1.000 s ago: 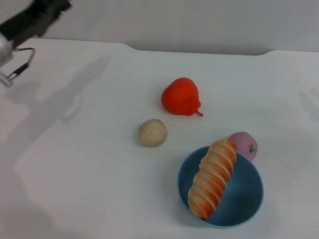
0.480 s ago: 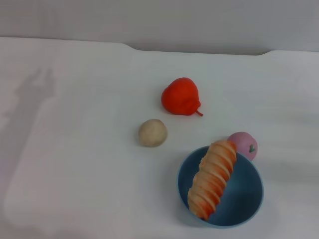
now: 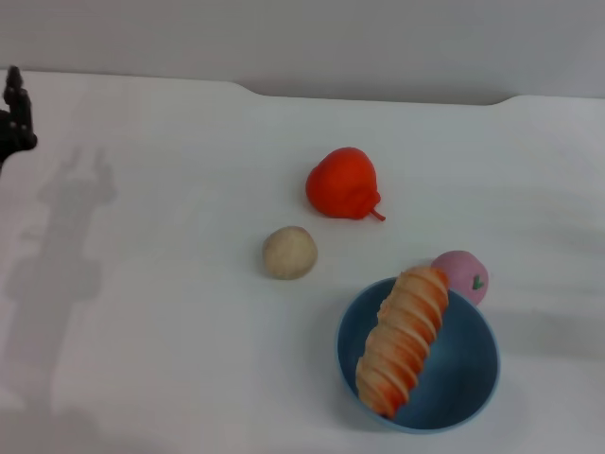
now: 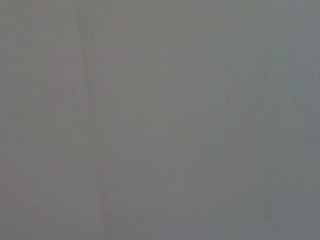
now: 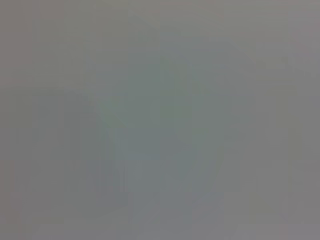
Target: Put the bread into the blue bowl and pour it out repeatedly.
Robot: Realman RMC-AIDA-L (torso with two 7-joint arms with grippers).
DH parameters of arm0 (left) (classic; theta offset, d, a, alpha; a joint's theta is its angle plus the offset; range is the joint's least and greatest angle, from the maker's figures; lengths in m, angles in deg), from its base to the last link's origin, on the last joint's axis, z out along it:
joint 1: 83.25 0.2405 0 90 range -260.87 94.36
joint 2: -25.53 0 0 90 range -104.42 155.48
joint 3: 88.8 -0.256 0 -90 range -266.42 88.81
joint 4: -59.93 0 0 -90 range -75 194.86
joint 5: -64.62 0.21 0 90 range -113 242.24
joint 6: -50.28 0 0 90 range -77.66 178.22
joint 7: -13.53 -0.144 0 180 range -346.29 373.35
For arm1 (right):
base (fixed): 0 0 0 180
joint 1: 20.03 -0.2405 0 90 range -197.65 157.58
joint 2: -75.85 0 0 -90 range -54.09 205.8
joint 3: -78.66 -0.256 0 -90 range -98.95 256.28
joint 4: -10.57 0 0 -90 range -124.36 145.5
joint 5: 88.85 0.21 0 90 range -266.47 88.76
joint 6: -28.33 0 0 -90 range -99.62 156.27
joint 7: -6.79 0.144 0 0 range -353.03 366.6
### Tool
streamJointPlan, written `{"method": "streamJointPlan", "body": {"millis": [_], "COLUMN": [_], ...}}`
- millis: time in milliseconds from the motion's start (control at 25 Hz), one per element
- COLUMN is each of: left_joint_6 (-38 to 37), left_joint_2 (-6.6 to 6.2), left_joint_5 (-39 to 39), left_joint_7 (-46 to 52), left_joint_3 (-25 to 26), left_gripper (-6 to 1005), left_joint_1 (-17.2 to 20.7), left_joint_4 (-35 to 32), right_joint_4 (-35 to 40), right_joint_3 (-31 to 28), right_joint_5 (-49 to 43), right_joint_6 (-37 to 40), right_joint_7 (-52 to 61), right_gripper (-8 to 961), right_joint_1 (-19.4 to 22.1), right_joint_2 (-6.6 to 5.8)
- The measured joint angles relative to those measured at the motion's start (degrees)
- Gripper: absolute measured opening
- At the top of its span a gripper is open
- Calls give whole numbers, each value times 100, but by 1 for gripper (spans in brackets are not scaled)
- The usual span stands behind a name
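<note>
The bread point(image 3: 404, 339) lies slantwise in the blue bowl point(image 3: 466, 378), one end over the rim; the left gripper point(image 3: 14, 118) is cut off at the table's point(image 3: 170, 312) far left edge, finger state indeterminable; both wrist views show only blank grey.

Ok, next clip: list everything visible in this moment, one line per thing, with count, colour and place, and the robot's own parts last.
bread: one, golden-orange with pale cream ridges, lying in the bowl, its far end resting over the rim.
blue bowl: one, light blue, front right of the table.
pink ball: one, pink with a small green mark, just behind the bowl, at its far rim.
beige ball: one, beige, mid-table, left of the bowl and apart from it.
red fruit: one, red-orange with a short stem, behind the beige ball.
table: one, white.
left gripper: one, dark, at the head view's far left edge, away from every object; only a sliver shows.
right gripper: not in view.
</note>
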Motion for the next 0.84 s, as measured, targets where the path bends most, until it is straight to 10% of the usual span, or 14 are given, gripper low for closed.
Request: {"method": "streamJointPlan", "body": {"millis": [840], "left_joint_6": [-257], "left_joint_2": [14], "left_joint_5": [363], "left_joint_7": [110], "left_joint_3": [-102], "left_gripper": [488], "left_joint_1": [149], "left_joint_4": [668], "right_joint_4": [-286], "right_joint_3": [13], "right_joint_5": [-1077], "right_joint_6": [303], "right_joint_7": [25], "right_gripper": [459], "right_joint_1": [-619], "right_joint_2": [15]}}
